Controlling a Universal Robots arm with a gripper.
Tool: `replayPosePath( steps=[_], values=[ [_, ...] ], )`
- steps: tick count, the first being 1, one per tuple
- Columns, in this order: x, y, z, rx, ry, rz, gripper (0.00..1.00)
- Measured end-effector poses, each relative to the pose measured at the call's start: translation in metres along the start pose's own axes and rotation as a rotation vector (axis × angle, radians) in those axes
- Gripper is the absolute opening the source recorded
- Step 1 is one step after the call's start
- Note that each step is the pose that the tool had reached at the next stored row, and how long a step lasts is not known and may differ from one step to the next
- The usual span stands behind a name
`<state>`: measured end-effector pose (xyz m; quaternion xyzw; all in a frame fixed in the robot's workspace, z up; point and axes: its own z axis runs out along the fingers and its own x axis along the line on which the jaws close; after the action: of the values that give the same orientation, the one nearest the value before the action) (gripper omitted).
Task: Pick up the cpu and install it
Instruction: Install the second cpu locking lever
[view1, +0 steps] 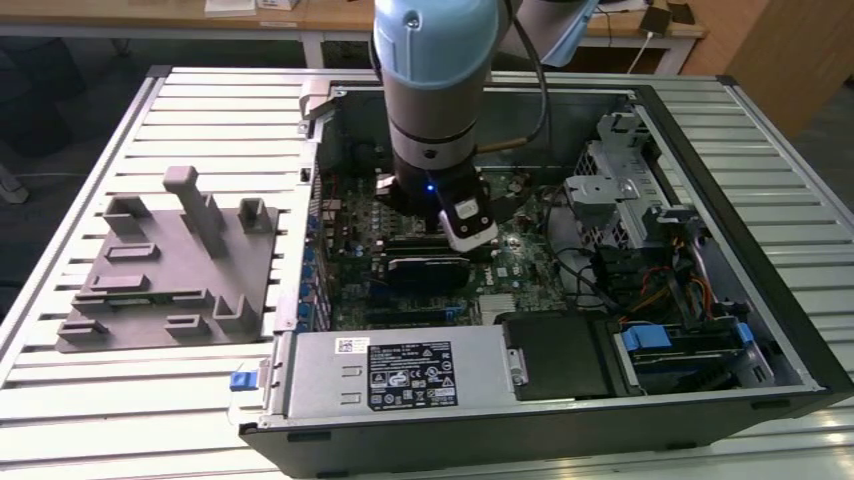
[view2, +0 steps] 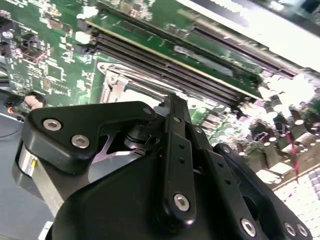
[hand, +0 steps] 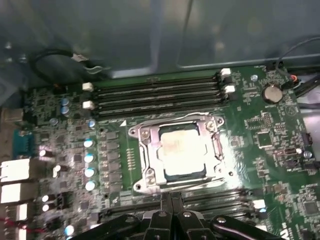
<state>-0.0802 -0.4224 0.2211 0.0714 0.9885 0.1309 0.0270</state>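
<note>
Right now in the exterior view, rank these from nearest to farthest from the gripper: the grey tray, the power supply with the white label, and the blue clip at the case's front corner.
1. The power supply, inside the case, just in front of the gripper.
2. The blue clip, outside the case's front corner, toward the exterior view's left.
3. The grey tray, on the table, farthest toward the exterior view's left.

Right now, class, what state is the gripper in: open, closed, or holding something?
Gripper: closed, fingers pressed together, holding nothing visible; it hangs above the motherboard beside the cpu, which sits in its socket.
</note>
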Motion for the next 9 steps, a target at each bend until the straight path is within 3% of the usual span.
replayPosePath(
  steps=[4,9],
  values=[
    [-0.0033,0.0084,0.0024,0.0101,-0.0014,-0.001,0.11],
    [-0.0049,0.023,0.0066,0.0326,-0.0042,-0.002,0.11]
  ],
)
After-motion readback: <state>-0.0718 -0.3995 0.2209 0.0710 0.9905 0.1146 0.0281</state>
